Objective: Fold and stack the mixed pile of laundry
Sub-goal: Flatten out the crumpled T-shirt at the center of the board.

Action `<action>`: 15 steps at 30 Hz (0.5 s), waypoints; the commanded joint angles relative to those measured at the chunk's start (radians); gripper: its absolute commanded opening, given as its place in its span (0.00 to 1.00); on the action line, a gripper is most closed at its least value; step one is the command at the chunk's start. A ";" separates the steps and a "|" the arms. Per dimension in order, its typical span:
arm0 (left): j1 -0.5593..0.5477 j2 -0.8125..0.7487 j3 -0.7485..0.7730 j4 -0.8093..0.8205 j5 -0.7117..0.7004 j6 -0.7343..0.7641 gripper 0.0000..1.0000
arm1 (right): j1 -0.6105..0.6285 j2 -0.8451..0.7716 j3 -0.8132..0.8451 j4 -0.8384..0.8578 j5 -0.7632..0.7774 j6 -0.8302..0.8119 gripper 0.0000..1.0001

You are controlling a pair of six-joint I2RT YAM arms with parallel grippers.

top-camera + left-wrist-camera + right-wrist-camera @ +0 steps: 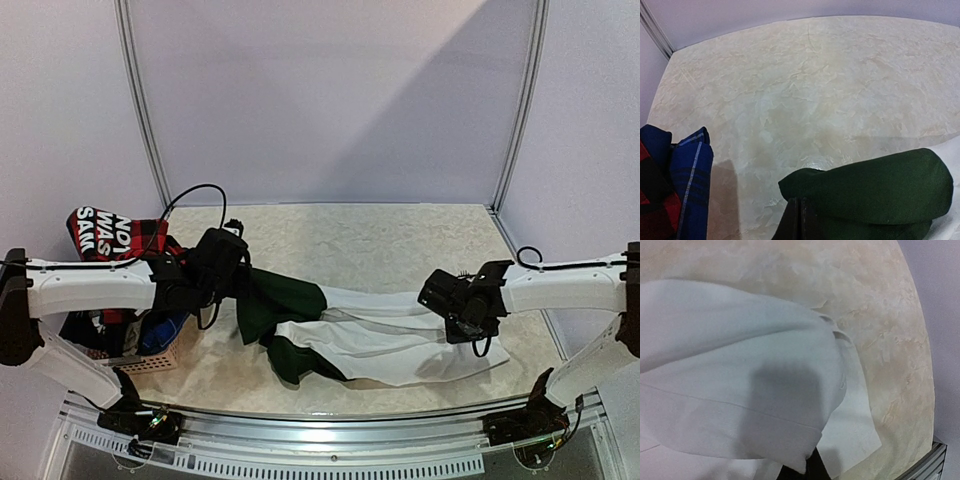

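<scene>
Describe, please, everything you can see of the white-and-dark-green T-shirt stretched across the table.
The T-shirt looks like soft, wrinkled cloth, dark green at its left end and white toward the right. It is bunched lengthwise and spans between the two arms, its middle sagging onto the table. The left gripper is shut on the green end, and the right gripper is shut on the white end.

Your left arm [95,283] reaches in level from the left side, and your left gripper [240,272] is clamped on the dark-green end of the T-shirt [400,345]. Your right arm [565,283] stretches in from the opposite side, wrist tipped downward, with your right gripper [447,300] pinched closed on the white end.
</scene>
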 commanded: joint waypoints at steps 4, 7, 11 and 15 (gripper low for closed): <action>-0.006 -0.102 0.034 -0.020 0.106 -0.017 0.00 | 0.003 -0.219 0.122 -0.129 0.160 0.011 0.00; -0.049 -0.149 0.093 -0.055 0.080 -0.003 0.00 | 0.004 -0.272 0.194 -0.132 0.215 -0.017 0.00; -0.095 -0.181 0.216 -0.149 0.057 0.024 0.00 | 0.003 -0.313 0.315 -0.139 0.277 -0.085 0.00; -0.132 -0.232 0.327 -0.190 0.053 0.053 0.00 | 0.003 -0.344 0.442 -0.109 0.294 -0.203 0.00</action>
